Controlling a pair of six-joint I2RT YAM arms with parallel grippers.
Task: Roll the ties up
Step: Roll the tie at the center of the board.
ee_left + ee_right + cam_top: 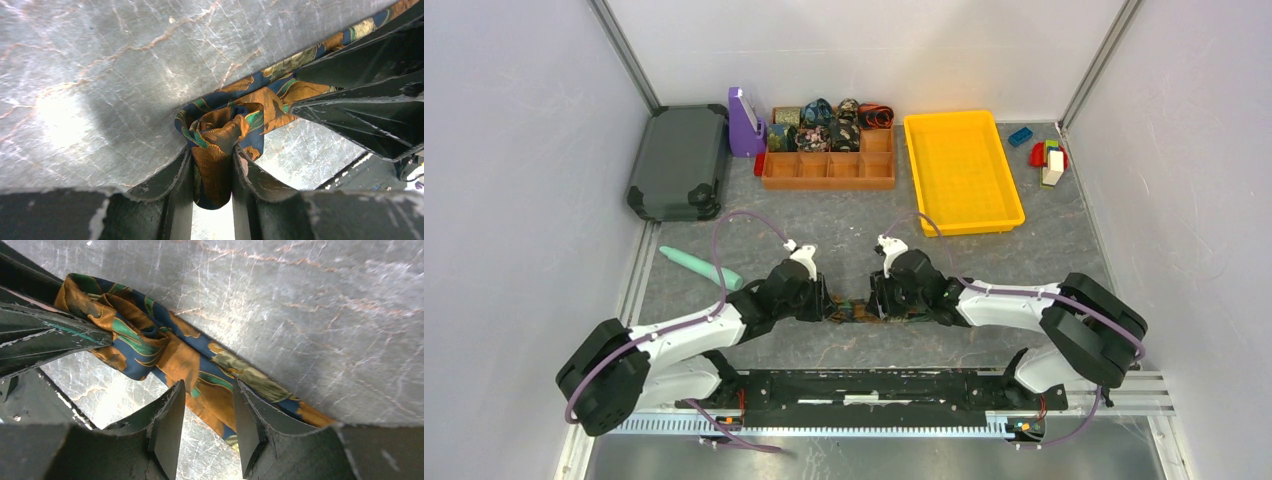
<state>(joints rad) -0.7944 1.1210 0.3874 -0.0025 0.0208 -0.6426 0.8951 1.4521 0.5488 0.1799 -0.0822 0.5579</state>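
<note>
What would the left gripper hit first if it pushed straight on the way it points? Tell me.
The tie pinched in the left gripper itself; beyond it, likely the tabletop, with the right gripper just beside that line. Depth is unclear.
</note>
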